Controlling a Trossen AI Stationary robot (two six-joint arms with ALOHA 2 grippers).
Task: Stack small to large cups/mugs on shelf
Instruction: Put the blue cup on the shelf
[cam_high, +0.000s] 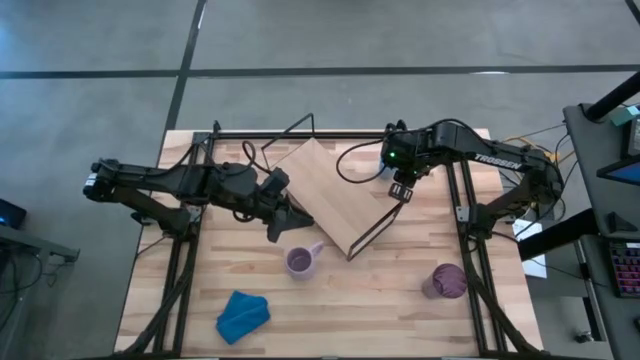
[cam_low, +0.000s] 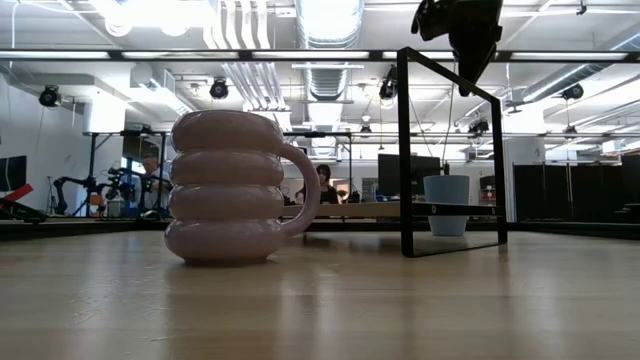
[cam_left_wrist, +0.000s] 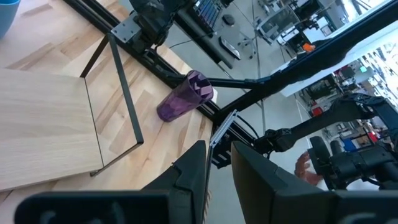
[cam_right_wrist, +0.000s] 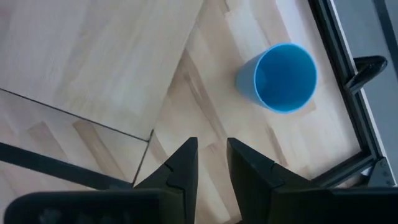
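Observation:
The shelf (cam_high: 330, 195), a light wooden board on black wire legs, stands turned cornerwise at the table's middle. The pale-lilac mug (cam_high: 302, 261) stands upright on the table just in front of it. The dark-purple cup (cam_high: 447, 282) is at the near right. The small light-blue cup (cam_right_wrist: 280, 78) stands upright, mouth up, on the table beside the shelf's right leg. My right gripper (cam_right_wrist: 212, 146) hangs above the table near this cup, pointing down, with a narrow gap and nothing between its fingers. My left gripper (cam_left_wrist: 219, 149) hovers at the shelf's front-left edge, also slightly open and holding nothing.
A crumpled blue cloth (cam_high: 243, 313) lies at the near left. Black rails (cam_high: 470, 240) run along the table's sides. In the low view the mug (cam_low: 235, 187) fills the foreground, with the shelf's wire leg (cam_low: 403, 150) and the blue cup (cam_low: 446, 203) behind it.

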